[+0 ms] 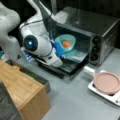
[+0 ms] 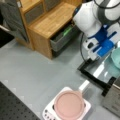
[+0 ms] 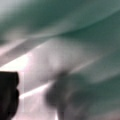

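Observation:
A teal bowl (image 1: pixel 65 43) with a small orange thing (image 1: pixel 66 44) in it sits inside the open toaster oven (image 1: pixel 92 27). The gripper (image 1: pixel 61 52), with blue fingers, is at the bowl's near left rim, above the lowered oven door (image 1: pixel 67 66). In a front view the gripper (image 2: pixel 109 50) sits right beside the bowl's edge (image 2: pixel 116 58) at the right border. The wrist view is filled with the teal bowl wall (image 3: pixel 75 22) very close up, with one dark finger (image 3: pixel 8 95) at the lower left.
A pink pan (image 1: pixel 107 82) rests on a white stove plate (image 2: pixel 47 112) to the right of the oven door in a front view. A wooden cabinet (image 2: pixel 50 22) with a grey drawer (image 2: pixel 62 37) pulled out stands beside the arm.

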